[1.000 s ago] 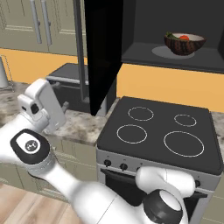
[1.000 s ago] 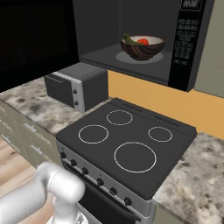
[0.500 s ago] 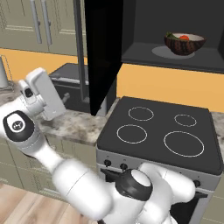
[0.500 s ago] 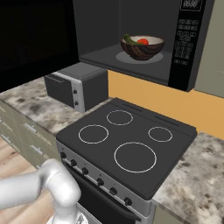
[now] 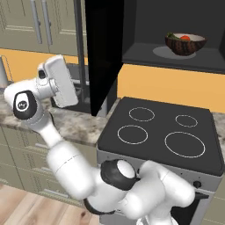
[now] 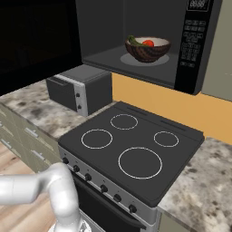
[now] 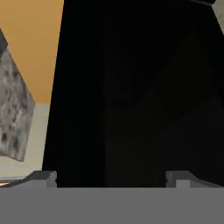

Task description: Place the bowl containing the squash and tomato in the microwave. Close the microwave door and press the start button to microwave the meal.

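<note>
The dark brown bowl (image 5: pixel 185 44) (image 6: pixel 147 49) sits inside the open black microwave (image 6: pixel 181 77), on its floor. In the bowl lie the red tomato (image 5: pixel 185 38) (image 6: pixel 148 43) and the green squash (image 5: pixel 176 37) (image 6: pixel 133 41). The microwave door (image 5: pixel 103 48) (image 7: pixel 131 87) stands swung out to the left, its grey bar handle (image 5: pixel 80 44) on the outer edge. My white hand (image 5: pixel 59 81) hangs left of the door, near the handle. In the hand view my gripper (image 7: pixel 111 179) is open, its fingertips (image 7: pixel 43 177) wide apart, facing the door's black face with nothing between them.
A black stove (image 5: pixel 162 132) (image 6: pixel 131 145) with four rings lies below the microwave. A small grey-topped oven box (image 6: pixel 81 88) stands on the speckled counter (image 5: pixel 74 123) (image 6: pixel 27 108) left of it. The microwave's button panel (image 6: pixel 192 45) is on its right side. Cabinets (image 5: pixel 39 22) hang behind my arm.
My arm has risen and swung the hand up and to the right, closer to the door's outer side. The gripper has stayed open. Bowl and door have not moved.
</note>
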